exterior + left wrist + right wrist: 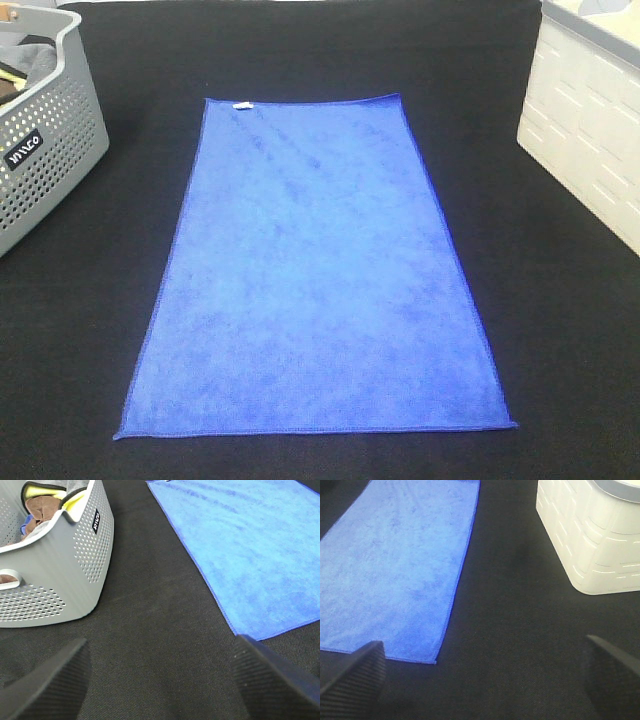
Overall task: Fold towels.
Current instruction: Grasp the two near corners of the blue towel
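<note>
Left end effector [157,682] and right end effector [485,677] gape wide, seemingly empty; royal-blue rectangular microfibre towel [315,290] lies flat between them.

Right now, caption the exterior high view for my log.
Blue towel spread flat, unfolded, on black table between grey perforated basket and white bin.

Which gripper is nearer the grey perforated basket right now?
Left. The left gripper is open over the gap between the basket and the blue towel; the right gripper is past the towel's other side, near the white bin.
</note>
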Controlling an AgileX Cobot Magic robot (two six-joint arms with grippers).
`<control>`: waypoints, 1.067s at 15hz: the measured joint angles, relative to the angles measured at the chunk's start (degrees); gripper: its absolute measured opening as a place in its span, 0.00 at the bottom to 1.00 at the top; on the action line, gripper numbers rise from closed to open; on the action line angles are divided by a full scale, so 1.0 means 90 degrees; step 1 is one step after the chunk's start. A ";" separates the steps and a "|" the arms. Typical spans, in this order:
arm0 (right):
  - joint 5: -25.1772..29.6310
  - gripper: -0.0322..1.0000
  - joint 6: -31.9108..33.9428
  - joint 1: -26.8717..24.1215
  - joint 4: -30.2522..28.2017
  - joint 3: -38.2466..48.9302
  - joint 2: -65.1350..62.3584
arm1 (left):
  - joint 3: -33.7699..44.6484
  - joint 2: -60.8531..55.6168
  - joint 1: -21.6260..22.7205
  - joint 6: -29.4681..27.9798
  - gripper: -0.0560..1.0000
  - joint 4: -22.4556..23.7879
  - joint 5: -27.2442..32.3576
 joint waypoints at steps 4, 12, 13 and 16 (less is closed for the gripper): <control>0.0000 0.98 0.0000 0.0000 0.0000 0.0000 0.0000 | 0.0000 0.0000 0.0000 0.0000 0.76 0.0000 0.0000; 0.0000 0.98 0.0000 0.0000 0.0000 0.0000 0.0000 | 0.0000 0.0000 0.0000 0.0000 0.76 0.0000 0.0000; 0.0000 0.98 0.0000 0.0000 0.0000 0.0000 0.0000 | 0.0000 0.0000 0.0000 0.0000 0.76 0.0000 0.0000; -0.0051 0.98 0.0204 0.0000 0.0000 0.0000 0.0000 | -0.0006 0.0000 0.0000 -0.0204 0.76 0.0013 -0.0153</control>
